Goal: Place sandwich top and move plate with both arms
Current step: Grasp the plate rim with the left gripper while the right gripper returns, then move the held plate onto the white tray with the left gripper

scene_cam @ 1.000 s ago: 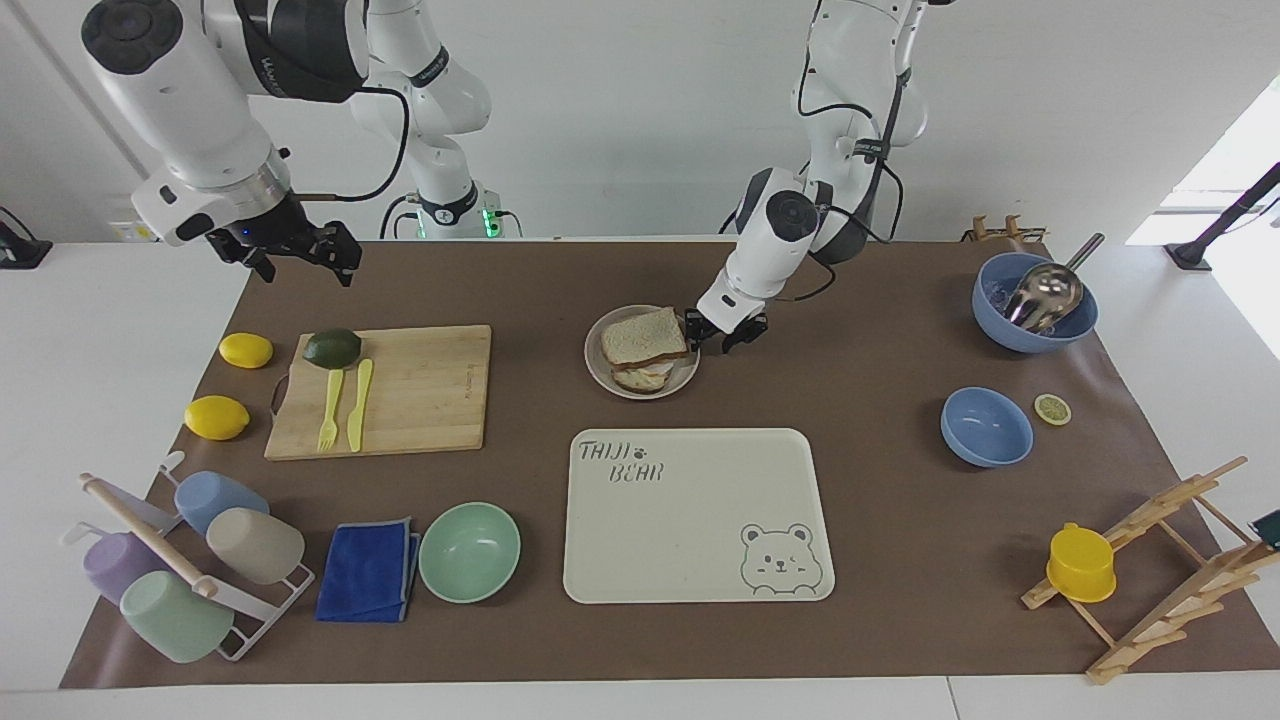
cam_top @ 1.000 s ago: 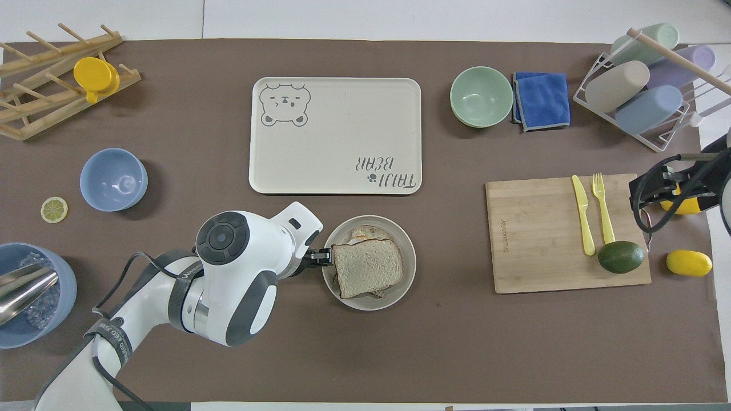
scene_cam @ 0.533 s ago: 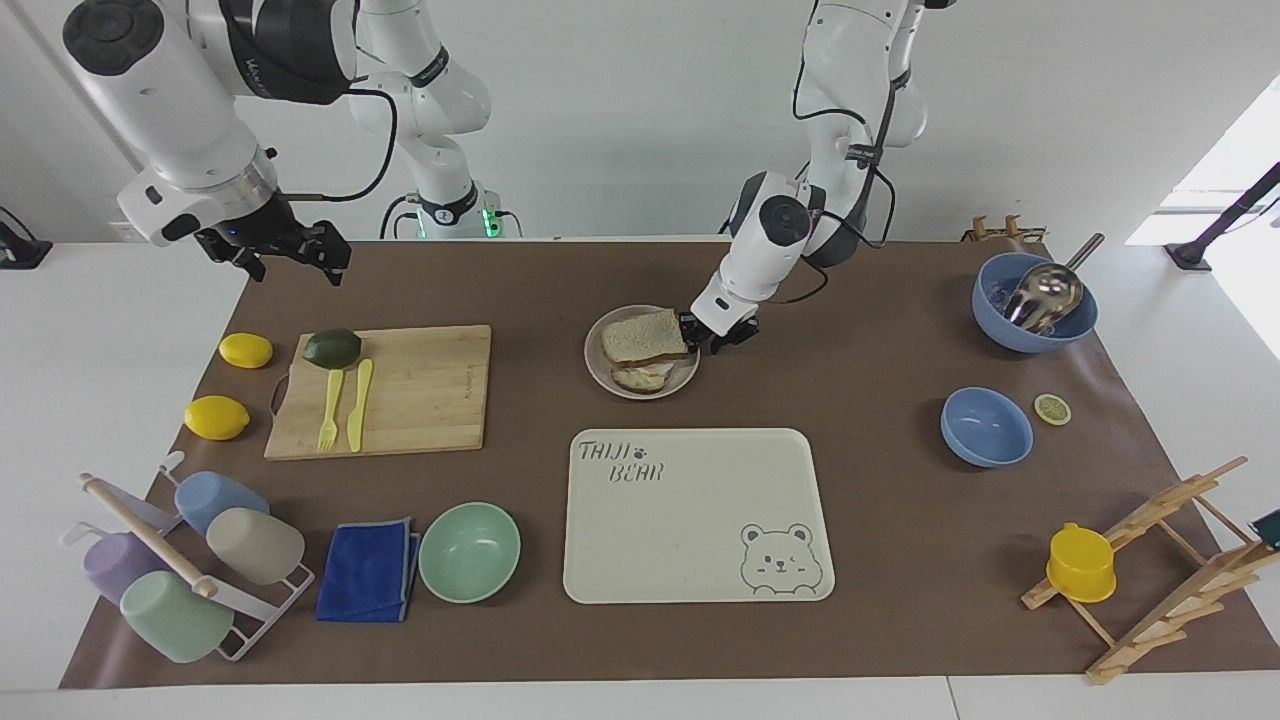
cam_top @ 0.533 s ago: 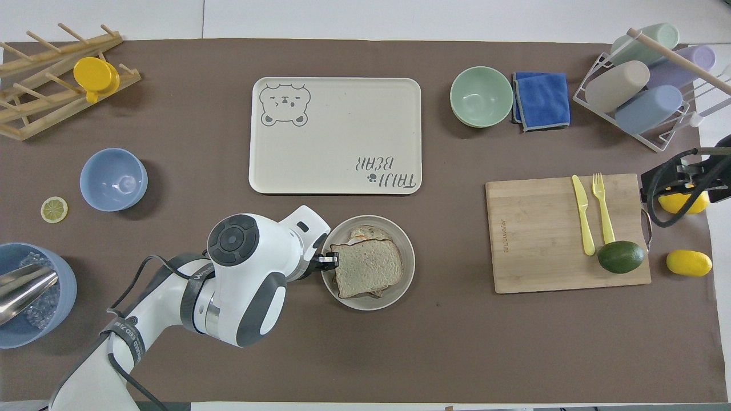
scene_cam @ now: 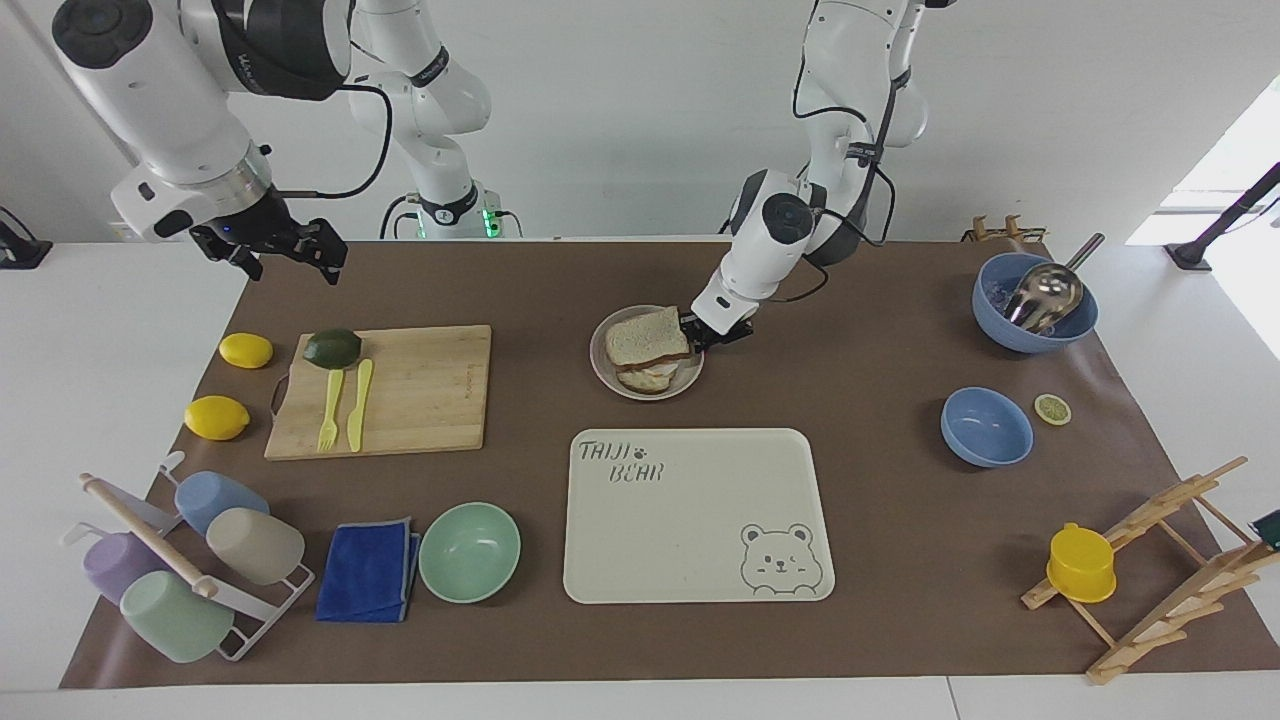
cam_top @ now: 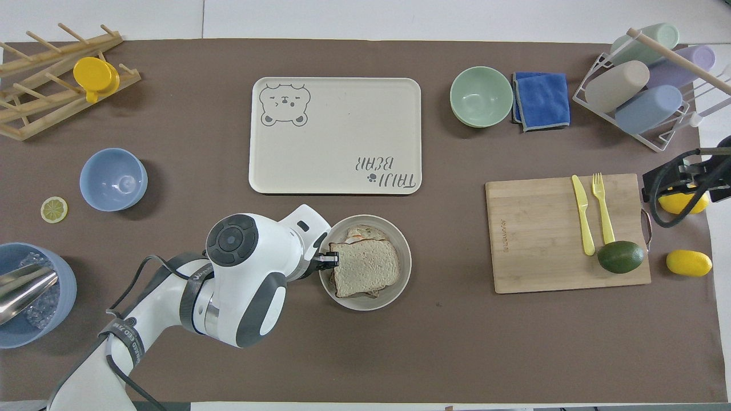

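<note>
The sandwich top lies on the egg-bearing slice on the plate, which is nearer to the robots than the bear-printed tray. In the overhead view the sandwich top covers most of the plate, and egg shows at its edge. My left gripper is low at the plate's rim toward the left arm's end and shut on it; it also shows in the overhead view. My right gripper is open and empty, raised over the mat's edge beside the cutting board; it also shows in the overhead view.
The cream tray lies farther from the robots than the plate. A cutting board holds an avocado, fork and knife, with two lemons beside it. A mint bowl, blue cloth, cup rack, two blue bowls and a wooden rack stand around.
My left gripper closed in on the plate's rim and the plate shifted slightly toward the left arm's end. My right gripper drew back a little toward the table's edge.
</note>
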Tool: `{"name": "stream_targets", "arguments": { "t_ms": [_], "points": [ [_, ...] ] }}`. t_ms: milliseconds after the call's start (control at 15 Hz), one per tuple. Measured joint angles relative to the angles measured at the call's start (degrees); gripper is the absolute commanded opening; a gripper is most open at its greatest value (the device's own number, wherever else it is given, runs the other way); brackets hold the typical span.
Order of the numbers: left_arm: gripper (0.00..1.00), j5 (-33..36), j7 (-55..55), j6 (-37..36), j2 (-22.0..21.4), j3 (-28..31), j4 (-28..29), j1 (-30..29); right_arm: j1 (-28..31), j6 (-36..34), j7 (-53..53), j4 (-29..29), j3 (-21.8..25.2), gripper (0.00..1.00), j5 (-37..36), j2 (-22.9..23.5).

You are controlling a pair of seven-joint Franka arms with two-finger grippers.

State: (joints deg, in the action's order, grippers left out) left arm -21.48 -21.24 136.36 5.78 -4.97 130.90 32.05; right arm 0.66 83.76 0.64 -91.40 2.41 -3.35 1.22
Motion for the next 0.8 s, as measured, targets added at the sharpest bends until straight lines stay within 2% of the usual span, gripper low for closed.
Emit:
{"name": "stream_targets", "arguments": {
  "t_ms": [267,533,800],
  "points": [
    [0.00,-0.95,1.08,-2.61,0.00,0.48,-2.66,-1.86,0.26,0.03,0.00,0.07,0.02,1.00,0.04,-0.11],
    [0.00,-2.04,3.67,-8.19,0.33,0.75,-9.45,-7.27,0.24,0.03,0.00,0.08,0.02,1.00,0.04,-0.27],
    [0.00,-2.29,5.44,-9.86,3.90,0.95,-17.41,-12.67,0.24,0.03,0.00,0.08,0.02,1.00,0.04,-0.39]
  ]
}}
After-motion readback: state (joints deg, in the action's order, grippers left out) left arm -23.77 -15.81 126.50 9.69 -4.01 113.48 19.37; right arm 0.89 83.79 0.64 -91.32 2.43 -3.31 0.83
